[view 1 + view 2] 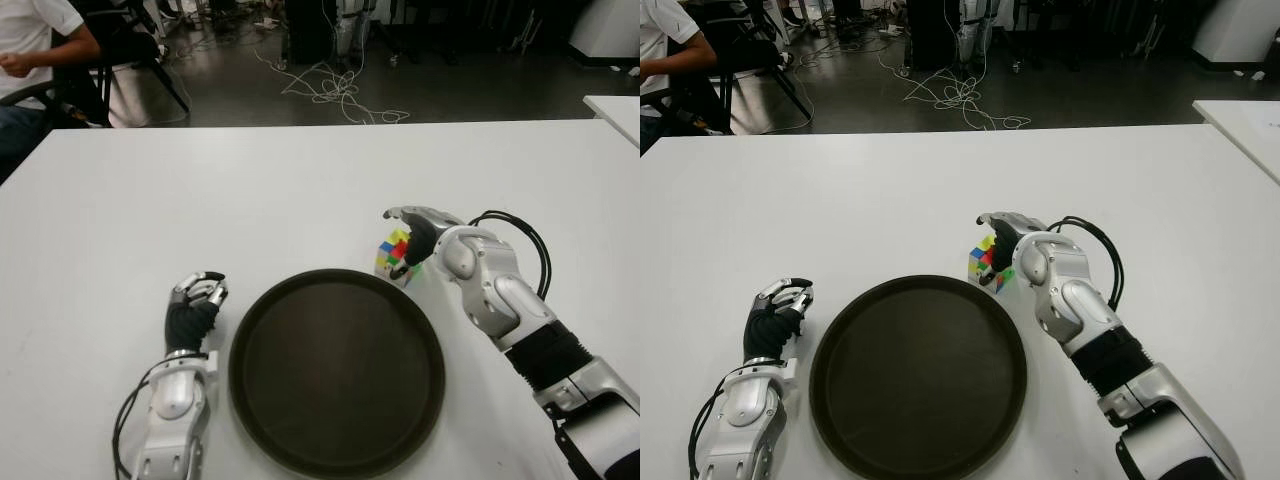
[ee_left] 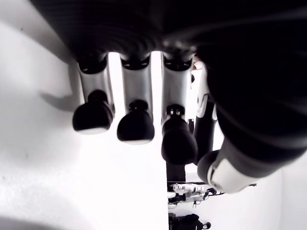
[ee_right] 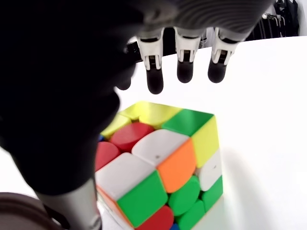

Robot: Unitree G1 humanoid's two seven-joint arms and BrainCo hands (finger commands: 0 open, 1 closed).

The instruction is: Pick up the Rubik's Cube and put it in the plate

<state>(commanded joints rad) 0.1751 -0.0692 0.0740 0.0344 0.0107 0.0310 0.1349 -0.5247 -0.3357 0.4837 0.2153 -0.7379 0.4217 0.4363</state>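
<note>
Reaching over the cube [image 3: 160, 165], my right hand [image 1: 415, 238] sits just beyond the far right rim of the plate [image 1: 300, 440], arched above the cube with the palm facing down. In the right wrist view, three fingertips [image 3: 184, 71] hang spread in the air past the cube's far edge, clear of its top face; they do not touch it. The thumb shows as a dark mass beside the cube's near side, and I cannot tell whether it makes contact. The hand is uncurled and grips nothing.

The cube stands on the table [image 1: 300, 190], just outside the plate's far right rim, close to it but not inside. One corner points toward the plate, so it sits turned relative to the rim. Its visible faces show mixed colours.

The plate is a dark round tray lying flat on the table.

My left hand [image 1: 195, 305] shows just beside the plate's left rim, idle. In the left wrist view its fingers [image 2: 135, 127] are bent inward toward the palm with nothing between them.

A seated person [image 1: 35, 60] shows far beyond the plate, off the table's far left corner.
</note>
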